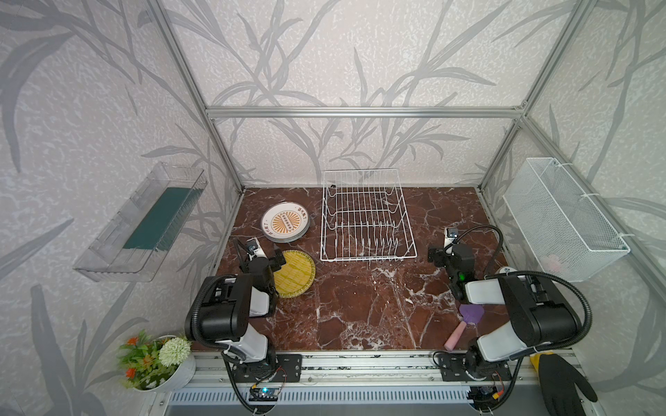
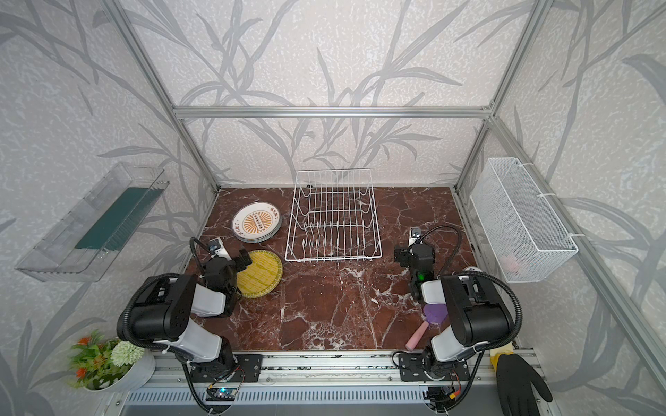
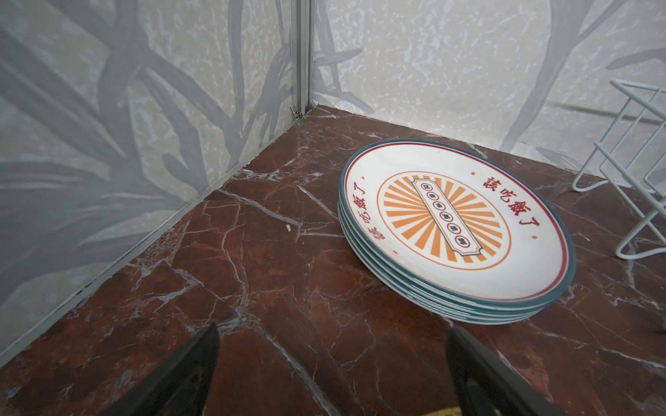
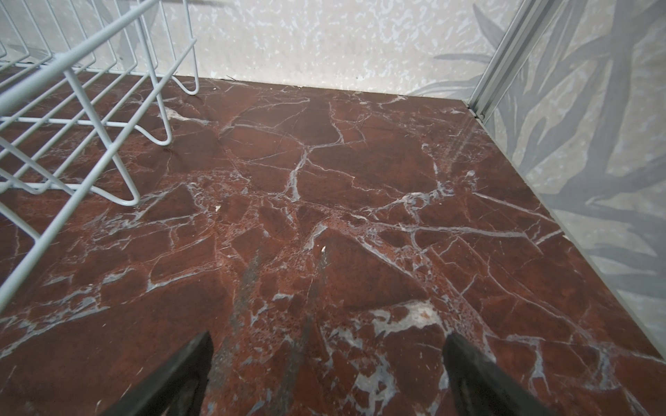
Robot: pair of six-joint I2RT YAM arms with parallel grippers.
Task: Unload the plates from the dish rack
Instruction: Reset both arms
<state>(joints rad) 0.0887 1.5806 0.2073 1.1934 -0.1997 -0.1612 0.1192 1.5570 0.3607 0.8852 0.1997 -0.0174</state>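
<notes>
Surface: red-brown marble tabletop (image 1: 360,309) with white veining, glossy (a few pale specks show in the wrist views).
Room: three walls papered in pale grey with a darker leaf pattern (image 1: 360,54), edged by an aluminium frame (image 1: 360,111).
Left wall: a clear plastic tray (image 1: 144,223) with a green strip is mounted on it, above table level.
Right wall: a white mesh basket (image 1: 562,219) hangs here; something pale pink lies inside, too blurred to identify.
Dish rack (image 1: 367,216): white wire, standing at the far centre of the table, close to the back wall.
White plates (image 1: 285,222): stacked flat on the marble just left of the rack, outside it; four rims count in the left wrist view, orange sunburst face up.
Yellow plates (image 1: 295,273): lying flat, nearer than the white stack and just apart from it; the number stacked cannot be told.
Left gripper (image 3: 333,327): fingers spread wide and holding nothing, over the far left edge of the yellow plates, facing the white stack.
Right gripper (image 4: 328,335): fingers spread wide and holding nothing, over bare marble right of the rack's near right corner.
Near right: a purple spatula (image 1: 470,315) with a pink handle lies on the marble, partly under the right arm.
Near edge: a pot of artificial flowers (image 1: 155,356) at the left, a black glove (image 1: 562,381) at the right.
</notes>
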